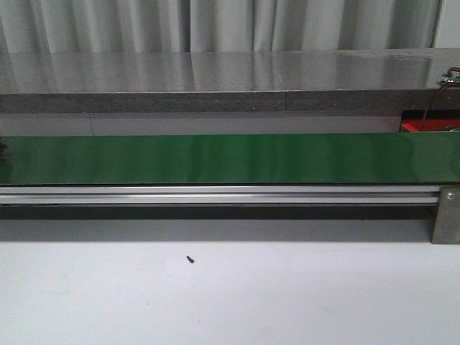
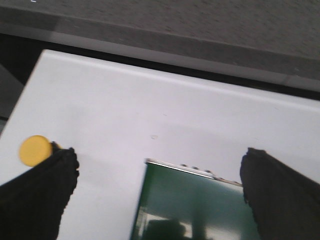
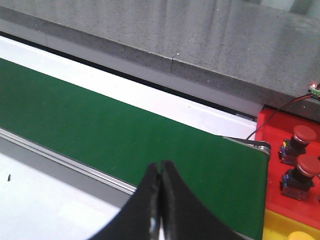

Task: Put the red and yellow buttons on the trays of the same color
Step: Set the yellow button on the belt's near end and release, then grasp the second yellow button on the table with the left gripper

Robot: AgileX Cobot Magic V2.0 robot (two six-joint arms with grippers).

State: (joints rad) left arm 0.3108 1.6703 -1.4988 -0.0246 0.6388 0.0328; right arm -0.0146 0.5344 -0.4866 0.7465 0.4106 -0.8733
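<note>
A flat yellow button [image 2: 35,150] lies on the white table, just past one finger of my left gripper [image 2: 160,161]. That gripper is open and holds nothing, and it hangs above the end of the green belt [image 2: 195,205]. My right gripper [image 3: 160,166] is shut with nothing in it, over the belt's near rail. Past the belt's other end sits the red tray [image 3: 274,131] with two red buttons [image 3: 304,135] [image 3: 308,166] on it. The yellow tray [image 3: 272,225] adjoins it, and a yellow button [image 3: 302,235] shows at the frame edge. Neither gripper appears in the front view.
The green conveyor belt [image 1: 230,158] crosses the front view on an aluminium rail [image 1: 215,194], with a grey stone counter [image 1: 215,79] behind it. A corner of the red tray [image 1: 417,126] shows at the far right. A small black screw [image 1: 190,259] lies on the white table.
</note>
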